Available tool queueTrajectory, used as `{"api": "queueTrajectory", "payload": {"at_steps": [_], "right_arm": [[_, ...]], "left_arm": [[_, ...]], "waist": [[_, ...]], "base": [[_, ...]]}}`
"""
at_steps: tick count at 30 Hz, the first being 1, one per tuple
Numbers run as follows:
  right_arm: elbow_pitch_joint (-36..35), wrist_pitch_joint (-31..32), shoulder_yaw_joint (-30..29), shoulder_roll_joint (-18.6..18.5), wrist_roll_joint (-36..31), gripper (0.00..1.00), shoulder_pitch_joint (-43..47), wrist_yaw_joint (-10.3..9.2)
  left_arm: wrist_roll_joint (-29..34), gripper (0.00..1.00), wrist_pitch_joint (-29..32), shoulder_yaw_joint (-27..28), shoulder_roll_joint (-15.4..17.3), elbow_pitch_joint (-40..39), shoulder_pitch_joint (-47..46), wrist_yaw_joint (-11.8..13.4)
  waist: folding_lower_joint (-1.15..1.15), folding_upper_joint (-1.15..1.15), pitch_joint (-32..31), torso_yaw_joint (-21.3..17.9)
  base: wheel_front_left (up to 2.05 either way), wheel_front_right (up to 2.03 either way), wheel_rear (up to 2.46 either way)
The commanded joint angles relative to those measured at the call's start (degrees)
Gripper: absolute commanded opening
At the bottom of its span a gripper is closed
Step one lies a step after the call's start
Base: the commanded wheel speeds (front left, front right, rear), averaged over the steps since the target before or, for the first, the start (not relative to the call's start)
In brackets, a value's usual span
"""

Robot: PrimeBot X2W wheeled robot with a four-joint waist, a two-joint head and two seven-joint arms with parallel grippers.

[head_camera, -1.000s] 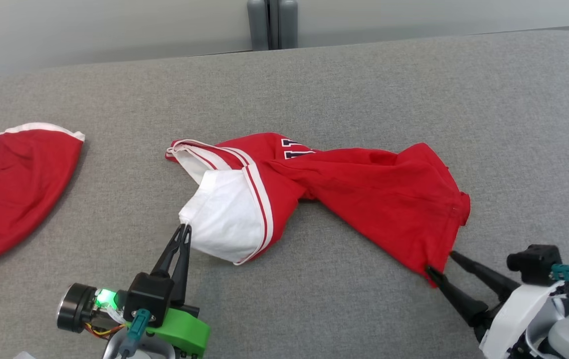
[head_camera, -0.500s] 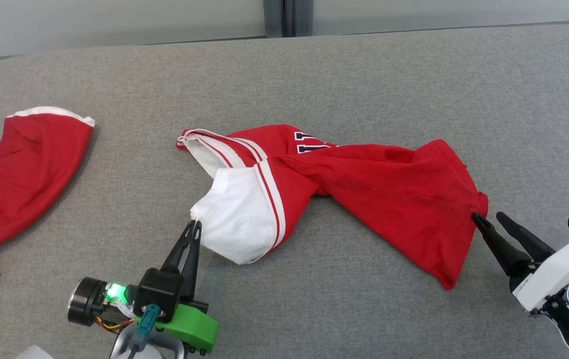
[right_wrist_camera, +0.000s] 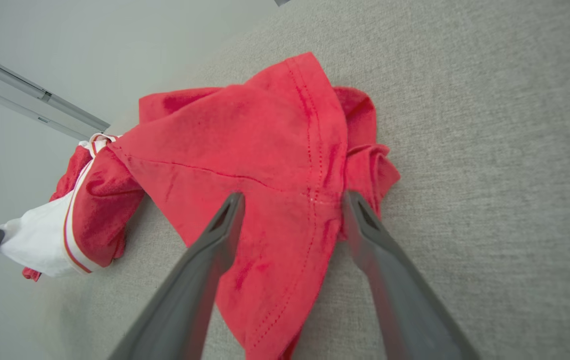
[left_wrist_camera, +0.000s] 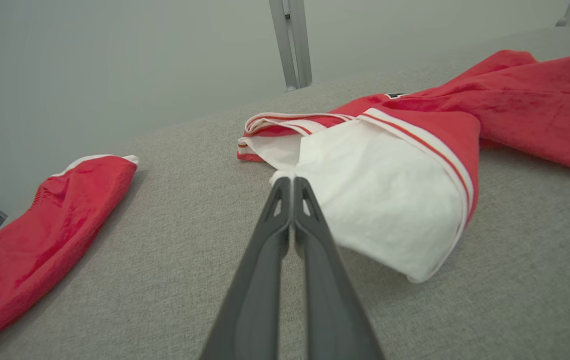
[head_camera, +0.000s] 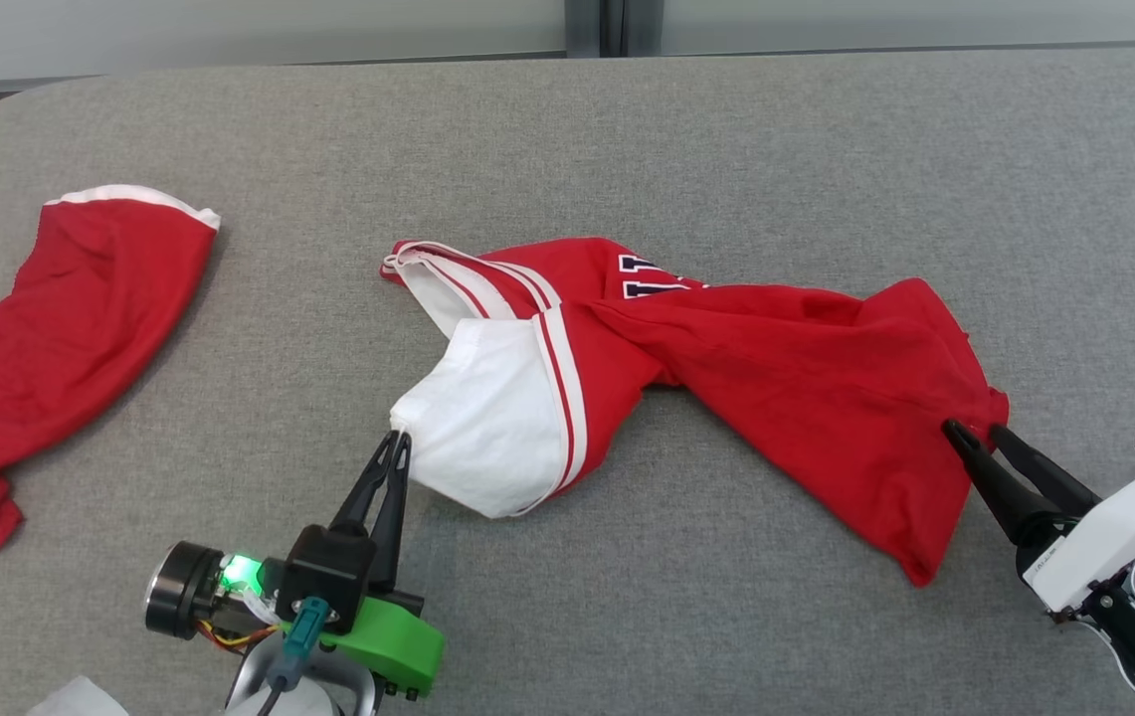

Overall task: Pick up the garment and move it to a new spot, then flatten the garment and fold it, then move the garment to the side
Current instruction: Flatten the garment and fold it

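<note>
A grey tabletop holds a crumpled red-and-white garment at its centre, another red cloth at left. The left claw is closed, apparently pinching the garment's near white corner. The right claw stands spread around its right hem.

Soft cloth garment, matt table (coarse weave)

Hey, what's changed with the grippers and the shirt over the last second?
The right gripper moved from the near corner of the garment up its hem to the far right corner, jaws open astride the edge, gripping nothing. The head camera shifted too. Unchanged: the left gripper shut on the white corner, the garment's twisted lay, the other red cloth at left.
</note>
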Motion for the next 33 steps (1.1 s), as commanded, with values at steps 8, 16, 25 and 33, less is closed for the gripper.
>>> {"api": "queueTrajectory", "payload": {"at_steps": [8,16,25,33], "right_arm": [[1.24,-1.43,1.26,-0.28,1.82,1.00,-0.12,-0.06],[1.60,-2.10,1.76,0.70,4.54,1.00,-2.12,-0.06],[1.43,-2.95,2.89,-0.69,4.98,0.78,-1.51,-0.06],[-0.28,-3.82,3.17,-2.19,5.16,0.00,-0.44,-0.06]], "left_arm": [[0.44,0.00,-0.31,0.03,-0.27,0.36,-0.87,-0.45],[0.64,0.00,-0.15,-0.23,-0.29,0.50,-1.50,-0.70],[0.58,0.00,-0.02,-0.50,-0.40,0.81,-1.37,-0.58],[-0.04,0.00,-0.23,0.01,-0.21,0.60,-0.19,-0.04]], "waist": [[0.00,0.00,-0.06,0.27],[0.00,0.00,0.70,0.65],[0.00,0.00,0.34,1.37],[0.00,0.00,-0.34,0.57]], "base": [[0.00,0.00,0.00],[0.00,0.00,0.00],[0.00,0.00,0.00],[0.00,0.00,0.00]]}}
